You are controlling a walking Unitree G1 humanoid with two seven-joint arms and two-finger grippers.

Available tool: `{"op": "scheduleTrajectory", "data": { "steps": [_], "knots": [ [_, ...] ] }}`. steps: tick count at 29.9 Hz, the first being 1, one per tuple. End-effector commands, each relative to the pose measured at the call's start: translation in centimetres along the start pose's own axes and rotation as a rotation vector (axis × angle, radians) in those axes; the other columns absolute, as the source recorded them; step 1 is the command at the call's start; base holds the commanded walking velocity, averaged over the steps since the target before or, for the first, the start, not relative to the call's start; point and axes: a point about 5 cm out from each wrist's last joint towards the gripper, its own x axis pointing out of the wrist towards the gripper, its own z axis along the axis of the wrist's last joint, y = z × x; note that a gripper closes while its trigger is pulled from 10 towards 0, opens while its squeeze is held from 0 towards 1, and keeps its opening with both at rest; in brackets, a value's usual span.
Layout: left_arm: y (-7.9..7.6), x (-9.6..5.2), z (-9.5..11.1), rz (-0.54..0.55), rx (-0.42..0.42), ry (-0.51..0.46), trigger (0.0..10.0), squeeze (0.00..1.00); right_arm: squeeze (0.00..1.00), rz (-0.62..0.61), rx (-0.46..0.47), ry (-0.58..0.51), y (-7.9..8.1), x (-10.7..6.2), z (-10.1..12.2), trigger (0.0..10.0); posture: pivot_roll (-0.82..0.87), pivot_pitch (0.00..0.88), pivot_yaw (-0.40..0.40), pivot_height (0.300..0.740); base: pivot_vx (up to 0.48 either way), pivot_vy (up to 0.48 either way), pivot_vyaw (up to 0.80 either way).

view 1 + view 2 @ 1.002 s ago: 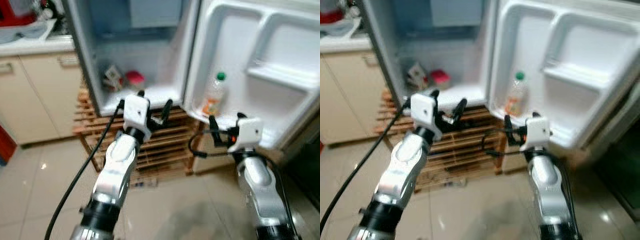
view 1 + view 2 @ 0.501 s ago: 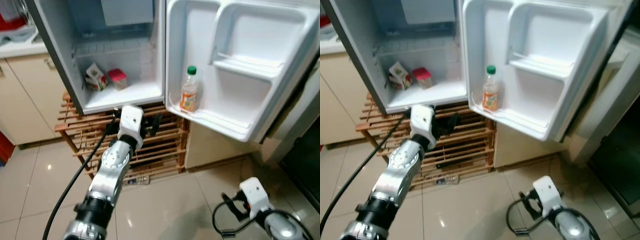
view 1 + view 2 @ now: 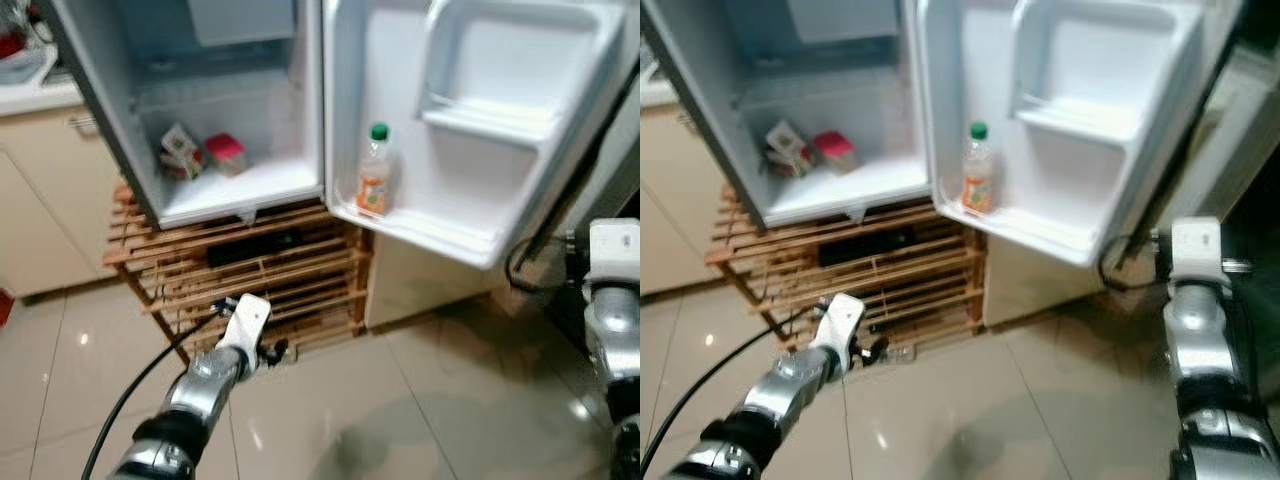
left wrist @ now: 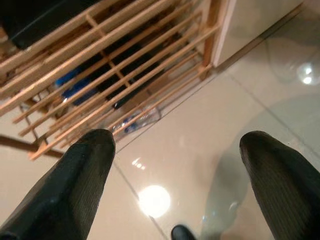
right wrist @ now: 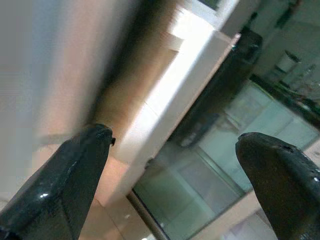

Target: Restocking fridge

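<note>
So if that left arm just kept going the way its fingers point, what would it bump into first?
Probably the tiled floor. The left gripper, fingers open and empty, aims down at the tiles just in front of the wooden slatted rack under the fridge. Depth is hard to judge.

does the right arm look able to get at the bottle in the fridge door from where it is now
Probably not yet. The open right gripper sits out past the door's outer edge, pointing away toward the room, while the bottle stands on the door shelf near the hinge side. The way is open, but the arm must swing back first.
</note>
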Motion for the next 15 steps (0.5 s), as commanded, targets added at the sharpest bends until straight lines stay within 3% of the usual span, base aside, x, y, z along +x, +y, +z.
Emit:
{"op": "scheduleTrajectory", "data": {
  "steps": [1, 6, 12, 13, 14, 15],
  "knots": [
    [0.1, 0.1, 0.1, 0.004, 0.025, 0.002, 10.0, 0.0, 0.0, 0.001, 0.004, 0.008, 0.7, 0.2, 0.4, 10.0, -0.1, 0.0, 0.053, 0.74, 0.0, 0.0, 0.0],
    [0.3, 0.0, 0.3, -0.005, 0.077, -0.021, 10.0, 0.0, 0.0, 0.04, 0.088, -0.033, 2.8, 0.8, 3.4, 10.0, -0.08, 0.0, 0.042, 0.74, 0.0, 0.0, 0.0],
    [0.7, 0.0, -0.4, 0.003, 0.078, 0.005, 10.0, 0.0, 0.0, 0.252, 0.212, -0.068, 7.2, -0.5, 4.7, 10.0, -0.09, 0.0, 0.045, 0.74, 0.0, 0.0, 0.0],
    [0.7, -0.1, -1.4, 0.007, 0.129, 0.069, 10.0, 0.0, 0.0, 0.337, 0.259, -0.084, 8.5, -1.2, 5.2, 10.0, -0.09, 0.0, 0.047, 0.74, 0.0, 0.0, 0.0],
    [0.7, -0.1, -1.4, 0.007, 0.129, 0.069, 10.0, 0.0, 0.0, 0.337, 0.259, -0.084, 8.5, -1.2, 5.2, 10.0, -0.09, 0.0, 0.047, 0.74, 0.0, 0.0, 0.0],
    [0.8, -0.2, -2.4, 0.005, 0.185, 0.123, 10.0, 0.0, 0.0, 0.464, 0.289, -0.13, 10.2, -2.2, 6.2, 10.0, -0.09, 0.0, 0.052, 0.74, 0.0, 0.0, 0.0]
  ]
}}
